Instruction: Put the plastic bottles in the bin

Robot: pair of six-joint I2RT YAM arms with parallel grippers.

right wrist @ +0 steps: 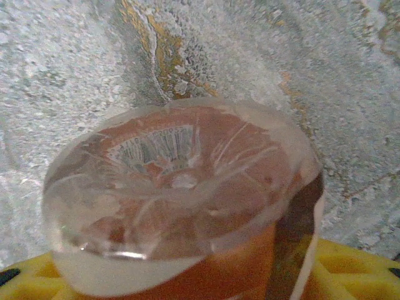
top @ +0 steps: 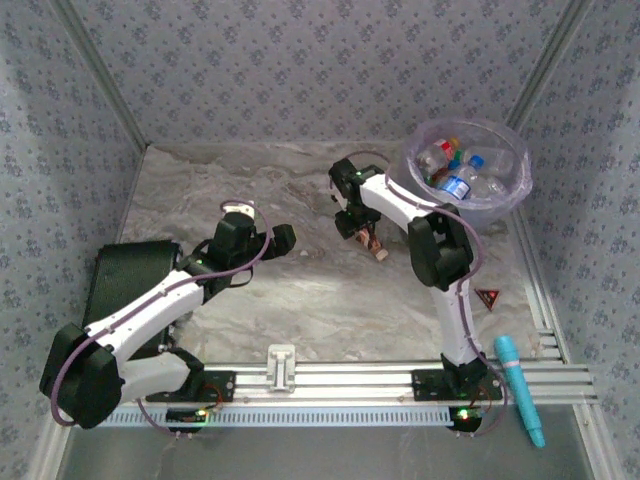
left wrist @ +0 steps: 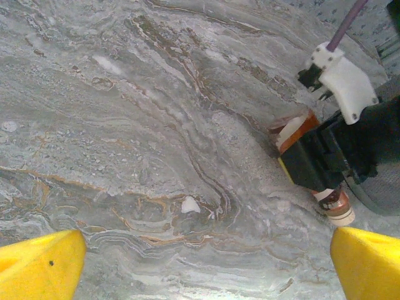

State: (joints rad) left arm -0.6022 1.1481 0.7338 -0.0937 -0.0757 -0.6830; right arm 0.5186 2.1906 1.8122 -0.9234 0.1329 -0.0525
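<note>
Right end effector (top: 362, 235) stands over the orange-brown bottle (right wrist: 187, 206), which lies on its side on the table (top: 250, 180), centre-right and just near-left of the bin (top: 520, 172). Jaws straddle the body crosswise. One yellow pad (right wrist: 350, 275) bears against the bottle. Whether the grip has fully closed cannot be told.

Judgement: the crosswise straddle suits a round body, giving the pads opposed flanks to clamp.

Bottle's long axis runs far-left to near-right. The cap (left wrist: 338, 211) points near-right. The clear dimpled base faces the right wrist camera.

Left end effector (left wrist: 203, 265) hangs wide open and empty over bare table, left of the bottle. It is judged to be held clear of the working arm.

Several bottles (top: 460, 180) already lie in the bin.
</note>
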